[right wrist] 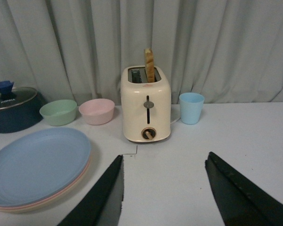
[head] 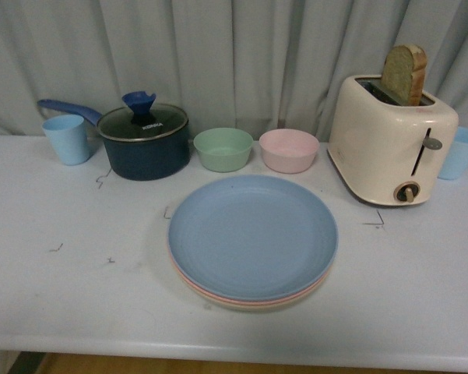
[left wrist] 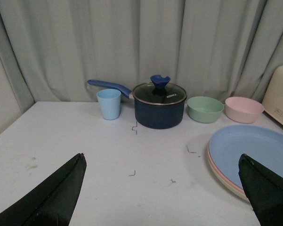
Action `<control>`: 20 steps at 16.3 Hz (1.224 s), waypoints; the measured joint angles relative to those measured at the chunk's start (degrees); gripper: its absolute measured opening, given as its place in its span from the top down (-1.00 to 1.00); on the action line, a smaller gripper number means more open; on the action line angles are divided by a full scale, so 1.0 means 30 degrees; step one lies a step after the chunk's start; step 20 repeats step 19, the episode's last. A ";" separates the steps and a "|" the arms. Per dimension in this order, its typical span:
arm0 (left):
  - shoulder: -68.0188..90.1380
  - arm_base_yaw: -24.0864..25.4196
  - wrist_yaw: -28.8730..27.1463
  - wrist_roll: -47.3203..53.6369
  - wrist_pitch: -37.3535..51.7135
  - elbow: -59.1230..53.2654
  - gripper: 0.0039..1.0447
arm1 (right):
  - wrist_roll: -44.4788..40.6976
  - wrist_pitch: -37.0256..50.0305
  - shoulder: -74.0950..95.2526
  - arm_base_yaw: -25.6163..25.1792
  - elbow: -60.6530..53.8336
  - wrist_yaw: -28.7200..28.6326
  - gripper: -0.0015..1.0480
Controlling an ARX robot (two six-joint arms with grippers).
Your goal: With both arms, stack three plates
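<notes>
The three plates lie in one stack in the middle of the white table [head: 47,296]. The light blue plate [head: 251,235] is on top, with the pink rim [head: 218,296] and the cream rim [head: 245,306] showing beneath it. The stack also shows in the left wrist view [left wrist: 254,153] and the right wrist view [right wrist: 35,165]. No arm shows in the front view. My left gripper [left wrist: 162,162] is open and empty over bare table beside the stack. My right gripper [right wrist: 164,162] is open and empty over bare table in front of the toaster.
Along the curtain stand a light blue cup [head: 67,139], a dark blue lidded saucepan [head: 143,140], a green bowl [head: 223,149], a pink bowl [head: 288,149], a cream toaster [head: 391,139] holding a bread slice [head: 405,74], and another blue cup [head: 459,152].
</notes>
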 joint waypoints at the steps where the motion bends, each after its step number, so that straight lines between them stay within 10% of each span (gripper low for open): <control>1: 0.0000 0.0000 0.0000 0.0000 0.0000 0.0000 -0.88 | 0.0000 0.0000 0.0007 0.0000 0.0000 0.0000 -0.23; 4: 0.0000 0.0000 0.0000 0.0000 0.0000 0.0000 -0.88 | 0.0000 0.0000 0.0000 0.0000 0.0000 0.0000 -0.85; 20: 0.0000 0.0000 0.0000 0.0000 0.0000 0.0000 -0.88 | 0.0007 0.0000 0.0007 0.0000 0.0000 0.0000 -0.87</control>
